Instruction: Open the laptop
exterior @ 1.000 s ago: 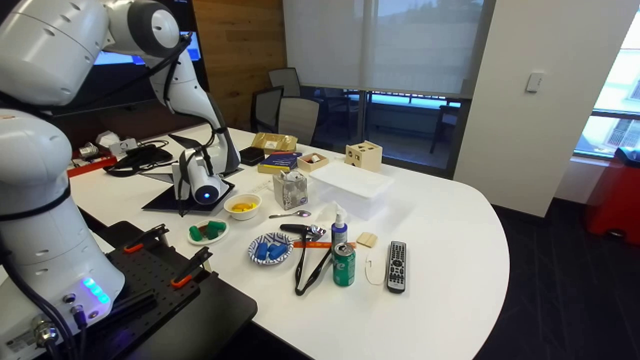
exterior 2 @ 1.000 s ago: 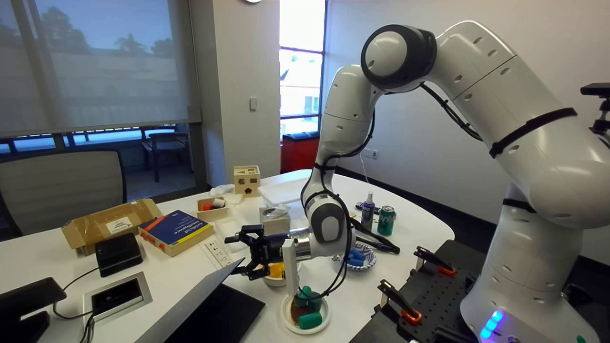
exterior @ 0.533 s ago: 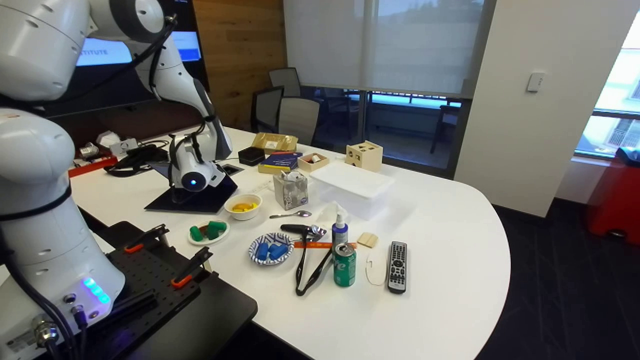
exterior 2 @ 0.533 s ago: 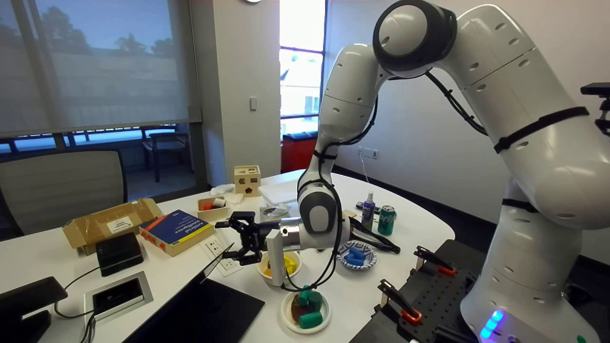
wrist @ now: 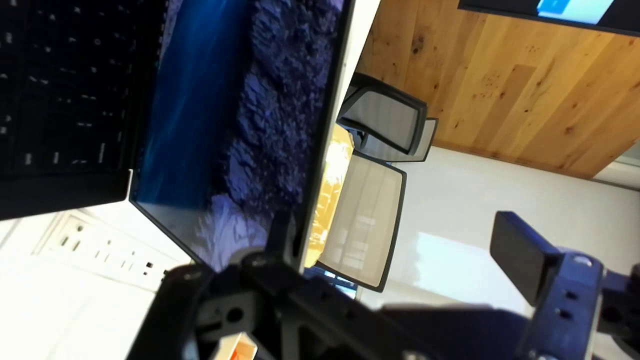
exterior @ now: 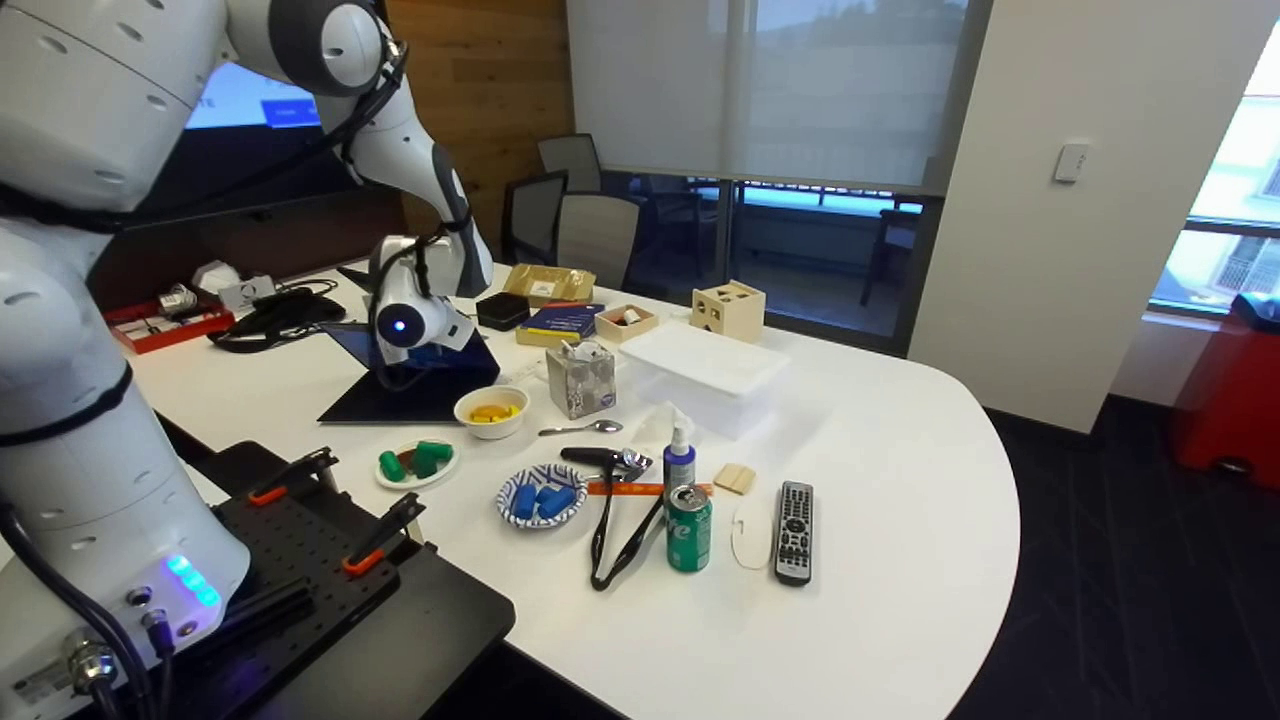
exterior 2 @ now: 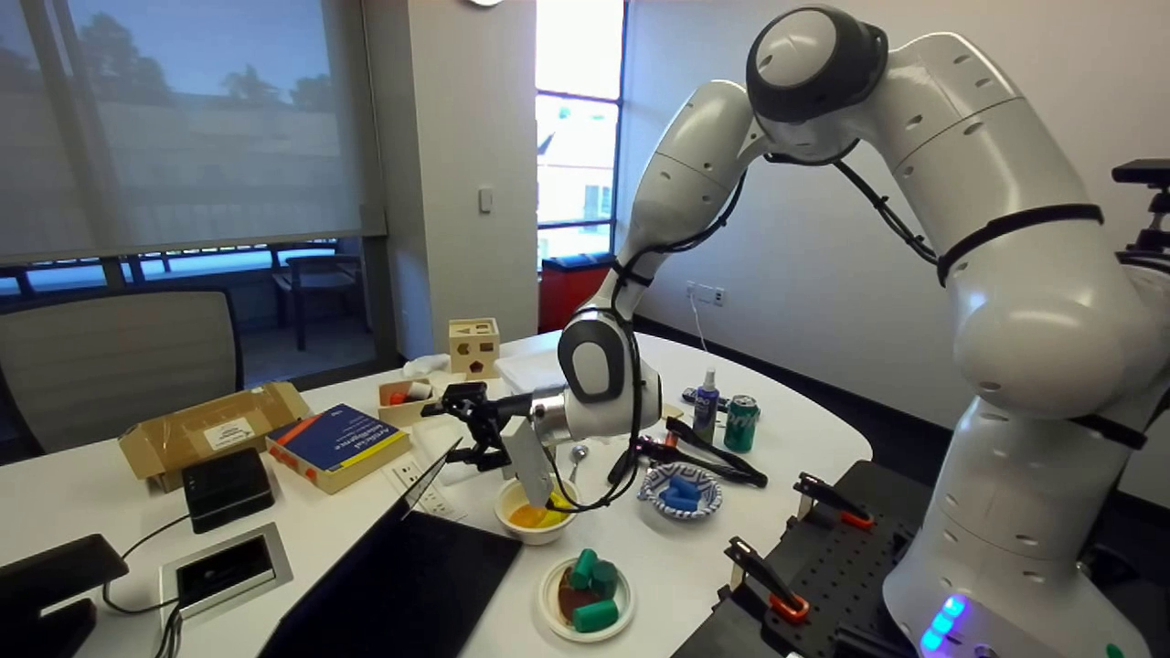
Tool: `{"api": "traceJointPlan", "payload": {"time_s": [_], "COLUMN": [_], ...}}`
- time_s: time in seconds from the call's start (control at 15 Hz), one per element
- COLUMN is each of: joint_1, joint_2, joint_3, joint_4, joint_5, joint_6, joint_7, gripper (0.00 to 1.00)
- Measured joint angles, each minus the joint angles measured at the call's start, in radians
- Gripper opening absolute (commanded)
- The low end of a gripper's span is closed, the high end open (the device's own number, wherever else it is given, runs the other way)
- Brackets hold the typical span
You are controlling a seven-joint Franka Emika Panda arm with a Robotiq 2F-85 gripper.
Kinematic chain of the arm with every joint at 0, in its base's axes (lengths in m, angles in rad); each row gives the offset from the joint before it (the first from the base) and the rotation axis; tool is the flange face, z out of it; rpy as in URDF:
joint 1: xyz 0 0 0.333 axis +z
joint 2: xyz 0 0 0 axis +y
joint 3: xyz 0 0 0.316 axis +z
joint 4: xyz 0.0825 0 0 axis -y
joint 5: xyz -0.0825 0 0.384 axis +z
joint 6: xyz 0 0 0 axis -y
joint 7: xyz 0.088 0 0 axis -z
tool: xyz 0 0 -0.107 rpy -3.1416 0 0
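Bench point(exterior: 890, 470), white and round-ended, carries the thin dark grey laptop point(exterior 2: 416, 576). Its lit rectangular screen point(wrist: 235, 115) has swung up further than a second ago, so I'd call it pretty much opened. Black two-fingered tool point(exterior 2: 445, 435) is spread wide by the screen's top edge; can't honestly tell if it's touching. Blue-and-white patterned bowl point(exterior: 545, 473) holds blue cylinders point(exterior: 524, 503); deep white bowl point(exterior: 492, 431), near the laptop, has yellow bits point(exterior: 490, 412); shallow white dish point(exterior 2: 547, 599), green cylinders point(exterior 2: 596, 615).
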Motion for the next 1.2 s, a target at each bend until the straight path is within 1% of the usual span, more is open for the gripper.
{"api": "traceJointPlan", "payload": {"time_s": [0.13,0.2,0.47,0.67,0.87,0.93,1.0,1.07,1.2], "joint_1": [-0.035,-0.042,-0.045,-0.049,-0.051,-0.02,0.045,0.119,0.274], "joint_2": [0.028,0.042,0.083,0.096,0.094,0.081,0.054,0.02,-0.06], "joint_3": [0.035,0.045,0.064,0.072,0.081,0.054,-0.008,-0.073,-0.191], "joint_4": [0.037,0.056,0.124,0.142,0.15,0.151,0.151,0.151,0.152], "joint_5": [0.0,0.0,0.0,0.0,0.0,-0.001,-0.002,-0.002,-0.004], "joint_6": [0.04,0.054,0.092,0.114,0.182,0.195,0.212,0.253,0.375], "joint_7": [-0.033,-0.044,-0.074,-0.096,-0.111,-0.089,-0.041,0.007,0.099], "gripper": [1.0,1.0,1.0,1.0,1.0,1.0,1.0,1.0,1.0]}}
